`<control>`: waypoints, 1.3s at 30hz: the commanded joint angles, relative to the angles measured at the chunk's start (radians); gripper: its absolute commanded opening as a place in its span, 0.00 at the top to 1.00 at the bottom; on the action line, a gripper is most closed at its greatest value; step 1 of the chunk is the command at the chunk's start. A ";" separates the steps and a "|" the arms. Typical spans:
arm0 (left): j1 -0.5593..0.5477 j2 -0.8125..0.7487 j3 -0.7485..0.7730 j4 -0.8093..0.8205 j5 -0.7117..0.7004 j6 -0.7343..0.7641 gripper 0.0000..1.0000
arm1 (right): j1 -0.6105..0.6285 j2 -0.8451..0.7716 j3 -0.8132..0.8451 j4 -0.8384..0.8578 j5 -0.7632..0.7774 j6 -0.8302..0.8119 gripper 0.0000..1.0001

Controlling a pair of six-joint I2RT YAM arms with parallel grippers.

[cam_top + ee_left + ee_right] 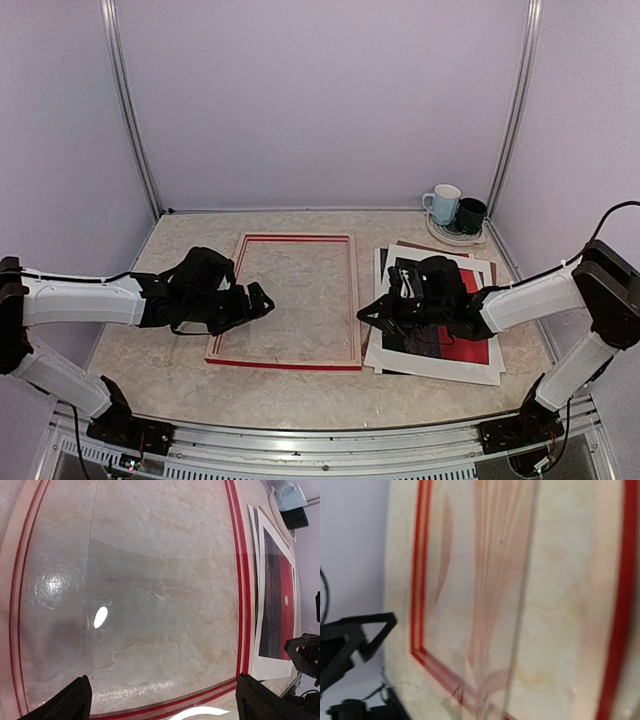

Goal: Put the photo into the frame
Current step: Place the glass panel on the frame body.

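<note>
The frame [296, 238] lies flat mid-table, pale wood with red lines, and a clear pane hangs over it. Right of it lies the photo [474, 350], a red and dark print with a white border. My left gripper [262, 300] hovers open over the frame's left part. In the left wrist view, its fingertips [65, 700] stand wide apart above the frame's red rim [240, 580], with the photo [285, 610] at the right. My right gripper [372, 312] is shut between the frame's right rail and the photo. Its fingers do not show in the right wrist view, where the frame [417, 580] shows through a clear sheet's edge.
A brown backing board [432, 246] peeks out from under the photo. A pale mug [443, 204] and a dark mug [471, 214] stand on a plate at the back right corner. Walls close the table on three sides.
</note>
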 commanded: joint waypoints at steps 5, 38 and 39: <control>-0.148 0.105 0.009 0.073 -0.019 -0.080 0.01 | 0.029 -0.038 -0.069 -0.112 0.056 -0.047 0.94; -0.063 0.046 0.100 -0.024 -0.077 -0.010 0.01 | -0.186 -0.013 0.028 -0.275 -0.066 -0.271 0.28; -0.042 0.054 0.101 -0.024 -0.073 -0.003 0.01 | -0.194 0.006 0.042 -0.270 -0.075 -0.282 0.29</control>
